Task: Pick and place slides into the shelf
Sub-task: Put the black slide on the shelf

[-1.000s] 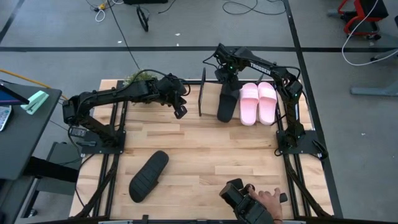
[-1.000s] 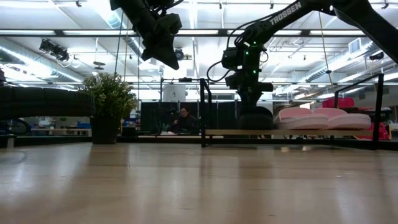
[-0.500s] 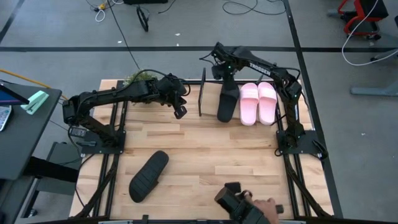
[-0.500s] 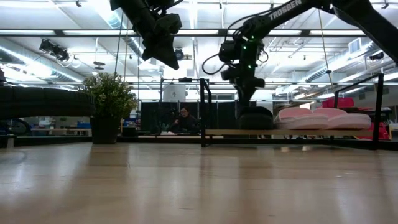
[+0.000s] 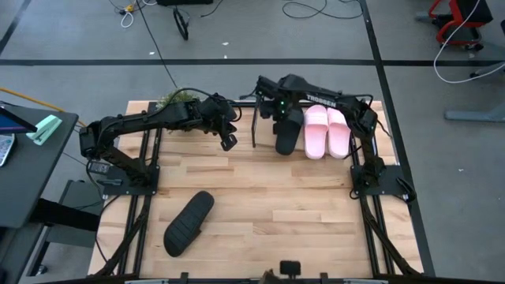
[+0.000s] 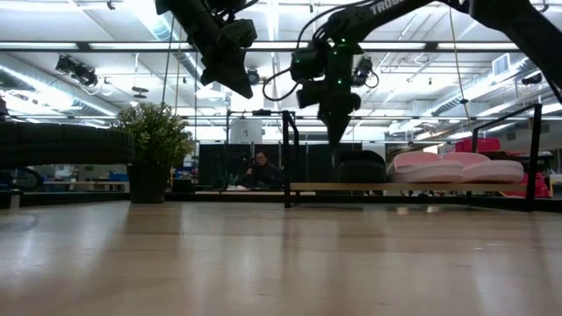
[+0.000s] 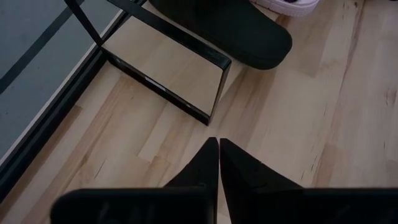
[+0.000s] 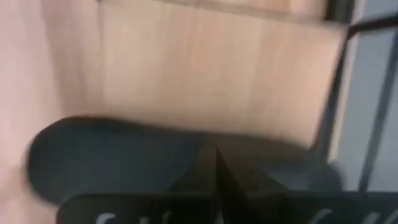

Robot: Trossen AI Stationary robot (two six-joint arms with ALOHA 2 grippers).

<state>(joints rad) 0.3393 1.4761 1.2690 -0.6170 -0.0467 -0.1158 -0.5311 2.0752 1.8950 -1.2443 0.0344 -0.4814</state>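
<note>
The right hand (image 6: 336, 132) hangs shut above the shelf (image 5: 257, 118), top middle; one black slide (image 5: 287, 134) sits there beside the pink pair (image 5: 327, 130); the left hand (image 7: 217, 155) is shut too.

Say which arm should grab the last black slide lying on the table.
Left, probably. The black slide lies on the table's left half, nearer the left gripper, which hangs empty with fingers shut. The right gripper sits over the shelf, farther off.

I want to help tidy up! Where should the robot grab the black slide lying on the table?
Probably from above, pinching the long side edges of the black slide near its middle. It lies flat and slanted on the table, with open space around it, so turn the fingers to match.
</note>
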